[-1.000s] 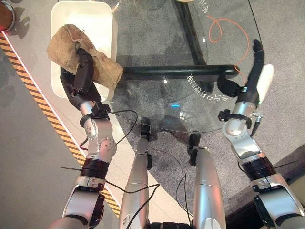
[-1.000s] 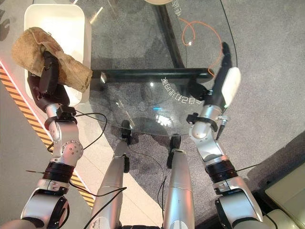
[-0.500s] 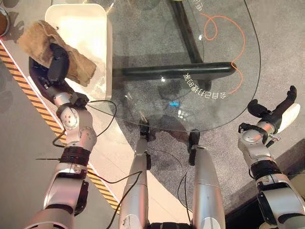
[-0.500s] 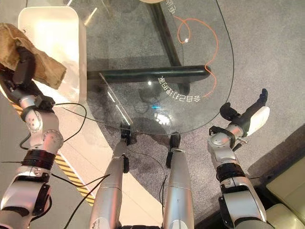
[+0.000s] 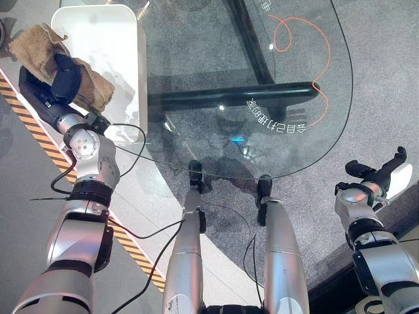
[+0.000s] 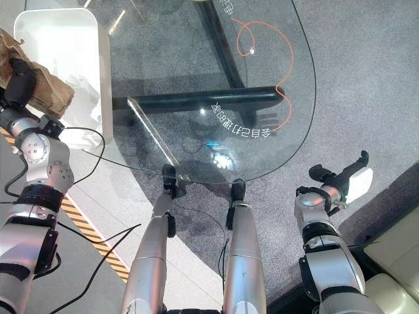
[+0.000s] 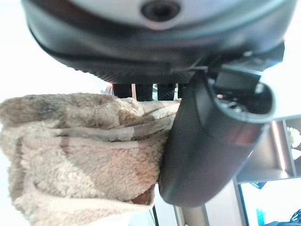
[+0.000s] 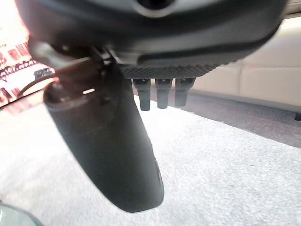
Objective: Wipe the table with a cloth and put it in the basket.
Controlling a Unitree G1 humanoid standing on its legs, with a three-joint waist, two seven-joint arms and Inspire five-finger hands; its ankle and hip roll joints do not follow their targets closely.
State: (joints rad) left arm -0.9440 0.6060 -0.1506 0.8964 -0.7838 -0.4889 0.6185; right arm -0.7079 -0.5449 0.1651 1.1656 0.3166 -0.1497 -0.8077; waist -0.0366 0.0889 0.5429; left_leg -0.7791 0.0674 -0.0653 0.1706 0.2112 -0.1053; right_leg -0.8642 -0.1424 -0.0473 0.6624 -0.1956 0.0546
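A brown terry cloth [image 5: 34, 46] hangs bunched in my left hand [image 5: 57, 77], over the left rim of the white basket [image 5: 105, 36] and partly outside it above the floor. In the left wrist view the thumb [image 7: 211, 141] presses the cloth [image 7: 80, 155] against the fingers [image 7: 146, 89], so the hand is shut on it. The same cloth [image 6: 51, 93] and hand [image 6: 18, 72] sit at the right eye view's left edge. My right hand [image 5: 383, 173] hangs off the glass table [image 5: 196, 59], low at the right, open; its thumb [image 8: 113, 150] holds nothing.
The basket stands on the table's left end. An orange printed line loops over the far right of the glass. A black frame bar [image 5: 236, 98] shows under the glass. Yellow-black striped tape [image 5: 29, 127] runs along the floor at the left.
My left hand has carried the cloth leftwards, from above the basket's middle to its left rim. My right hand has dropped from the table's right edge down to my side. The camera has shifted.
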